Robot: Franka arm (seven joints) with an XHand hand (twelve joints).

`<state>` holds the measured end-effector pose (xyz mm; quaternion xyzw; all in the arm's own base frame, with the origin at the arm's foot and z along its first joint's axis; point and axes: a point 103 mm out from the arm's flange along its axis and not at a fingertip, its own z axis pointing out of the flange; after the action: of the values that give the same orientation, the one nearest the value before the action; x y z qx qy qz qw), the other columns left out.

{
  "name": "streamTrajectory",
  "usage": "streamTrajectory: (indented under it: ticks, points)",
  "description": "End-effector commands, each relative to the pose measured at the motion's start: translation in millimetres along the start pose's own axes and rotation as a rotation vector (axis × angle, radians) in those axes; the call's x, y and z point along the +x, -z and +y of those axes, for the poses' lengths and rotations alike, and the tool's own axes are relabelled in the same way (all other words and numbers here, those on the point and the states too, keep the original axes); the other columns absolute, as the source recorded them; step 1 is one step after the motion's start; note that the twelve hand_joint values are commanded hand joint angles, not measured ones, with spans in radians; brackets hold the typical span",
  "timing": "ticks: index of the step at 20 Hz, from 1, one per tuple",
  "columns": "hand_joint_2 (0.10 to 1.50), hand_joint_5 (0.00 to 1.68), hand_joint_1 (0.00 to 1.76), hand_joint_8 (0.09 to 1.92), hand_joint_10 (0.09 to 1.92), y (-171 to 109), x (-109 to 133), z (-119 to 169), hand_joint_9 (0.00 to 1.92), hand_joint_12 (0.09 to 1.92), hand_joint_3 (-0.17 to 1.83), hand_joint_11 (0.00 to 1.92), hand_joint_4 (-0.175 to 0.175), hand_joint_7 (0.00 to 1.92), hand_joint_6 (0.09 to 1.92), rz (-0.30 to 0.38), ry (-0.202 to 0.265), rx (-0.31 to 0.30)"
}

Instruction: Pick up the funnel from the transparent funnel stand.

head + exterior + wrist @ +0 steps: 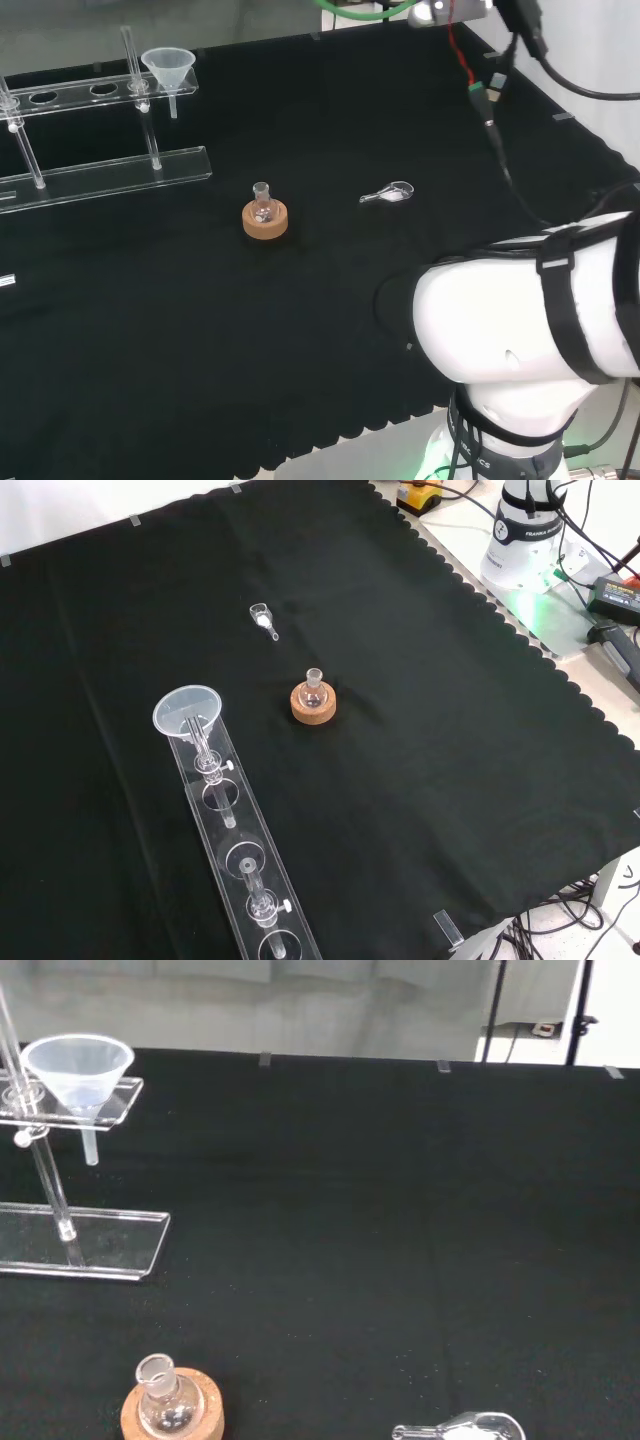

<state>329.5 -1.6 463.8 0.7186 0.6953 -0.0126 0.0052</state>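
While the funnel (169, 66) sits upright in the end hole of the transparent funnel stand (105, 175), its cone above the upper shelf and its stem hanging through, nothing touches it and the pick-up is not yet begun. State of the hand's fingers: cannot tell. Arm: white links (530, 320) at the right of the head view, well apart from the stand at that view's far left. Other items on the cloth: a small round flask (313, 688) on a cork ring (313, 704), near the middle of the bench, and a small clear scoop (264, 619) lying on its side beyond it in the front view. Risks, as judged: the funnel is clear and light, so fingers closing off-centre could tip it or knock it out of its hole; a lift that is not straight up could catch the stem on the shelf and drag or topple the stand, itself clear and slender on thin rods; a low approach across the bench could sweep the flask off its ring. Surface: black cloth (450, 780) with a scalloped edge, taped at its borders — flat and mostly bare. Room: cables and equipment beside the bench, a pale wall behind.
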Motion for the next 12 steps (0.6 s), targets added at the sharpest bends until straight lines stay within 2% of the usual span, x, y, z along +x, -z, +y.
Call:
streamTrajectory:
  ticks: [1, 3, 6, 8, 12]
  points:
    - [0.81, 0.0, 0.15, 0.09, 0.09, -25.6, 41.8, 69.1, 0.0, 1.28, 0.18, 0.0, 0.007, 0.0, 0.09, -0.017, 0.105, 0.032]
    - [0.81, 0.0, 0.15, 0.09, 0.09, -32.5, 49.9, 90.7, 0.0, 1.27, 0.17, 0.0, 0.009, 0.0, 0.09, -0.009, 0.095, 0.046]
    - [0.8, 0.0, 0.15, 0.09, 0.09, -36.6, 64.7, 122.7, 0.0, 1.27, 0.17, 0.0, 0.012, 0.0, 0.09, 0.044, 0.076, 0.015]
    - [0.8, 0.0, 0.15, 0.09, 0.09, -36.8, 77.1, 144.2, 0.0, 1.26, 0.16, 0.0, 0.014, 0.0, 0.09, 0.042, 0.066, -0.003]
    - [0.8, 0.0, 0.16, 0.09, 0.09, -44.9, 97.2, 183.6, 0.0, 1.26, 0.16, 0.0, 0.015, 0.0, 0.09, 0.134, 0.081, -0.043]
